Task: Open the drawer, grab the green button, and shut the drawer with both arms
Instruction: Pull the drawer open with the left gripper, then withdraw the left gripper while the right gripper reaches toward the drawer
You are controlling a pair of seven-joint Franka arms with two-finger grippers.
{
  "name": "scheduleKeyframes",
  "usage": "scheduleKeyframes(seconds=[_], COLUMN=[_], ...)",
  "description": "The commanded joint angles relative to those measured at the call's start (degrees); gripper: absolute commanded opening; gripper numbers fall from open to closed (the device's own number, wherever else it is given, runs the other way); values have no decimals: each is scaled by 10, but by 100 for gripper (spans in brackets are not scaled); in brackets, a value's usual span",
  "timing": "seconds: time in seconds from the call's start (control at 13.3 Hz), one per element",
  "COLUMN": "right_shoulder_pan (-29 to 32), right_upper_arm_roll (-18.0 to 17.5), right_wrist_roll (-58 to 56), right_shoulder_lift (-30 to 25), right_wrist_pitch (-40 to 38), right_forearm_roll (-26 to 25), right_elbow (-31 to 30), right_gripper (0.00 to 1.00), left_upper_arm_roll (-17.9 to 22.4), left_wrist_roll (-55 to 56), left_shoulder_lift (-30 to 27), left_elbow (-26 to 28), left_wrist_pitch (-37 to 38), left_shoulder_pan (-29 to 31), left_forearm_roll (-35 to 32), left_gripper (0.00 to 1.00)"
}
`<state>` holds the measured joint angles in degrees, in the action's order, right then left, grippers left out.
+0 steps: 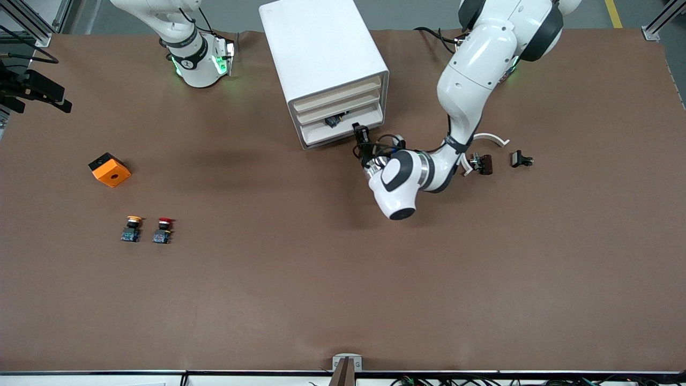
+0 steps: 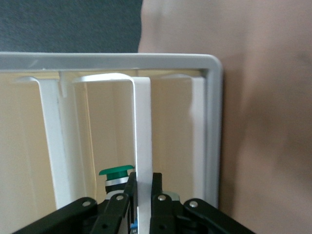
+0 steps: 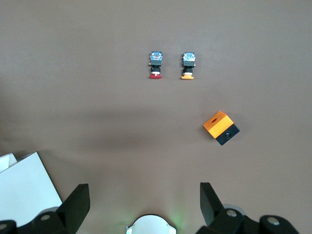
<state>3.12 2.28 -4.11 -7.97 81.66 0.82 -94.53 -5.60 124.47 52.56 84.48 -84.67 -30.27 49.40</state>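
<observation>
A brown table [image 1: 300, 300] filled the front view. The left gripper [image 1: 358, 130] reached the cabinet [image 1: 321, 64] at its lower drawer [image 1: 343, 132]; the right arm waited raised off to the side.

In the left wrist view, the fingers [image 2: 157, 185] were clamped on the drawer's thin cream front edge, with the button [image 2: 116, 171], green-capped, inside just beside them. The light, stiff tray would likely slide easily if pulled straight.

The right wrist view showed the right gripper [image 3: 141, 202] with jaws spread wide high over the table, where two buttons and an orange block lay.
</observation>
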Motion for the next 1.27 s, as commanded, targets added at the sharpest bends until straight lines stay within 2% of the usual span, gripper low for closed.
scheduleKeyframes(seconds=[0.0,0.45,0.52,0.6,0.67,0.75,0.97,1.12,1.2], right_shoulder_pan=[0,-2,-2,0,1,0,-1,-7,-3], right_upper_arm_roll=[3,3,3,3,3,4,3,0,0], right_wrist_roll=[-4,-4,-3,-2,-2,-2,-2,-2,-4], right_shoulder_lift=[-13,-13,-12,-9,-6,-6,1,31,44], right_wrist_pitch=[0,0,0,0,-1,-1,1,-8,-9], right_forearm_roll=[3,3,3,3,3,2,2,-5,1], right_elbow=[-12,-10,-8,-3,6,8,11,25,29], right_gripper=[100,100,100,100,100,100,100,100,100], left_upper_arm_roll=[-2,-2,-2,-2,-2,-1,22,46,58], left_wrist_roll=[-39,-59,-69,-71,-70,-70,-70,-70,-70], left_shoulder_lift=[3,4,4,4,3,1,-6,-15,-18], left_elbow=[-26,-54,-54,-54,-54,-57,-83,-99,-103], left_wrist_pitch=[-32,-59,-59,-59,-59,-59,-52,-44,-36], left_shoulder_pan=[28,65,75,79,82,83,85,86,85], left_forearm_roll=[12,31,32,31,31,27,23,21,-1], left_gripper=[0,0,10,38,82,100,100,100,100])
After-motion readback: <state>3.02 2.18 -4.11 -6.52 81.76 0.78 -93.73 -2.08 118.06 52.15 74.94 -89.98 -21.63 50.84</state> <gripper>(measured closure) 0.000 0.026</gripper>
